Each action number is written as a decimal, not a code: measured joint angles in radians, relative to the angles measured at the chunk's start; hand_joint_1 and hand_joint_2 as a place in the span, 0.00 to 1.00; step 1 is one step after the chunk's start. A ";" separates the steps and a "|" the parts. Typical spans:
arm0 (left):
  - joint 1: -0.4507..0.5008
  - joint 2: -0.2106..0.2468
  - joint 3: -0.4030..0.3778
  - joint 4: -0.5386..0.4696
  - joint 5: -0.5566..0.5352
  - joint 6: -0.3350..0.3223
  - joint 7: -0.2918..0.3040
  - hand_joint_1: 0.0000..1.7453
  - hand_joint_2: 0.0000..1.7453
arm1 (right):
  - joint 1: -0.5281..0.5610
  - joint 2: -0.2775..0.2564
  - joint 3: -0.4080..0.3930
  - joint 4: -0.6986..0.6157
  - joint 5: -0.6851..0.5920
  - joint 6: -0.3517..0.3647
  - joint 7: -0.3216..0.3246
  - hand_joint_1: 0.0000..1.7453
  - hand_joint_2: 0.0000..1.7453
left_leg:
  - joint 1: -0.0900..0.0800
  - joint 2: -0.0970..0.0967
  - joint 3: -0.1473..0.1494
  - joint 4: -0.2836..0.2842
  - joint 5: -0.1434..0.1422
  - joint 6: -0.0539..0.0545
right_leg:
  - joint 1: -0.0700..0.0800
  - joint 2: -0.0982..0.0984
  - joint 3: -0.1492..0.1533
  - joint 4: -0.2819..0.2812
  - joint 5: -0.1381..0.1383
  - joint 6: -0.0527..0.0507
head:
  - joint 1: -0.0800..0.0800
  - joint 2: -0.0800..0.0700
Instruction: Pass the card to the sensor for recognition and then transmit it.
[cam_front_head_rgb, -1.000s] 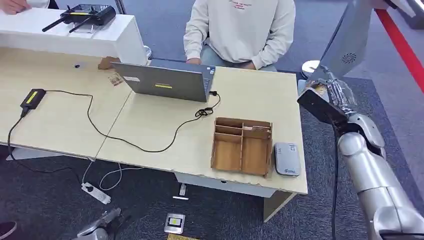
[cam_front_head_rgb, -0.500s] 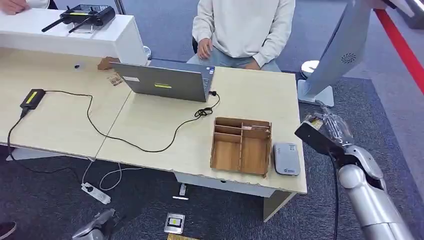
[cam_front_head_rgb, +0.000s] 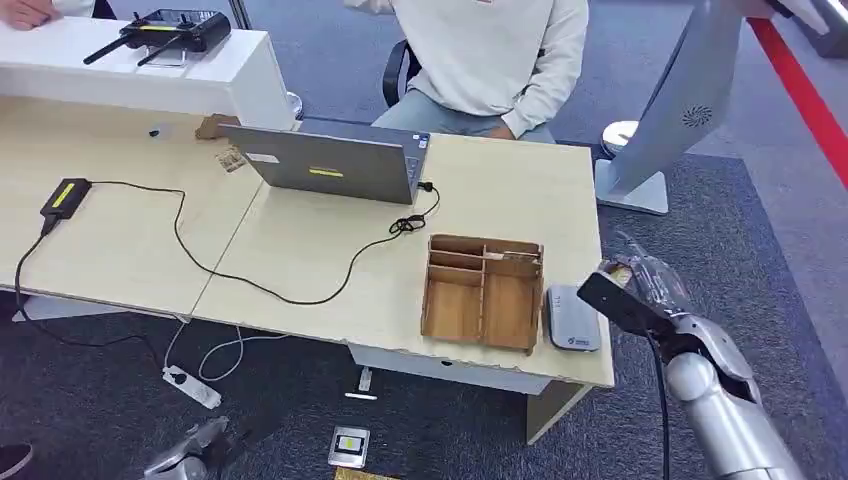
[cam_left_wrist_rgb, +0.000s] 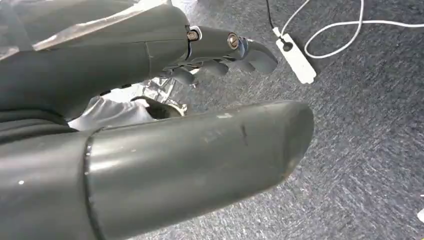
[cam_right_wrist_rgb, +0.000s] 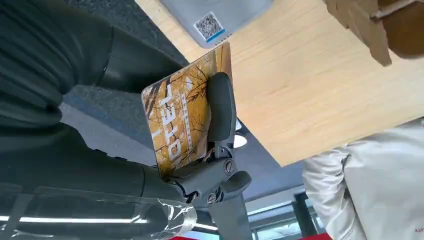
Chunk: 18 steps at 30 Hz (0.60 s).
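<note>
My right hand (cam_front_head_rgb: 648, 290) hovers just off the table's right edge, beside the grey card sensor (cam_front_head_rgb: 571, 318) that lies flat near the front right corner. It pinches a yellow-orange card (cam_right_wrist_rgb: 182, 120) with white lettering between thumb and fingers (cam_right_wrist_rgb: 221, 105). In the right wrist view the card stands a little apart from the sensor (cam_right_wrist_rgb: 212, 15) and its QR label, not touching it. A sliver of the card (cam_front_head_rgb: 619, 272) shows at the hand in the head view. My left hand (cam_front_head_rgb: 188, 460) hangs low by the floor, holding nothing, thumb (cam_left_wrist_rgb: 200, 170) apart from the fingers (cam_left_wrist_rgb: 220, 62).
A wooden divided box (cam_front_head_rgb: 484, 292) stands right next to the sensor on the table (cam_front_head_rgb: 300, 250). A laptop (cam_front_head_rgb: 330, 162) with a trailing black cable sits further back. A person in a pale sweatshirt (cam_front_head_rgb: 485, 55) sits behind the table. A white power strip (cam_left_wrist_rgb: 296, 61) lies on the carpet.
My right hand has carried the card down and nearer, from beside the table's far right edge to just beside the sensor. The person behind the table has raised an arm.
</note>
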 joint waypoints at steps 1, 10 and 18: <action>-0.001 0.000 0.000 0.000 -0.002 -0.002 0.000 0.00 0.00 | 0.002 0.000 0.002 0.000 -0.003 0.008 0.003 1.00 1.00 | 0.000 0.000 0.000 0.000 0.000 0.000 | 0.000 0.000 0.000 0.000 0.000 0.000 | 0.000 0.000; -0.008 0.000 0.000 0.000 -0.023 -0.012 0.000 0.00 0.00 | 0.036 -0.001 0.019 -0.019 -0.018 0.054 0.044 1.00 1.00 | 0.000 0.000 0.000 0.000 0.000 0.000 | 0.000 0.000 0.000 0.000 0.000 0.000 | 0.000 0.000; -0.009 0.000 0.003 -0.001 -0.055 -0.029 0.001 0.00 0.00 | 0.071 -0.003 0.034 -0.035 -0.029 0.077 0.089 1.00 1.00 | 0.000 0.000 0.000 0.000 0.000 0.000 | 0.000 0.000 0.000 0.000 0.000 0.000 | 0.000 0.000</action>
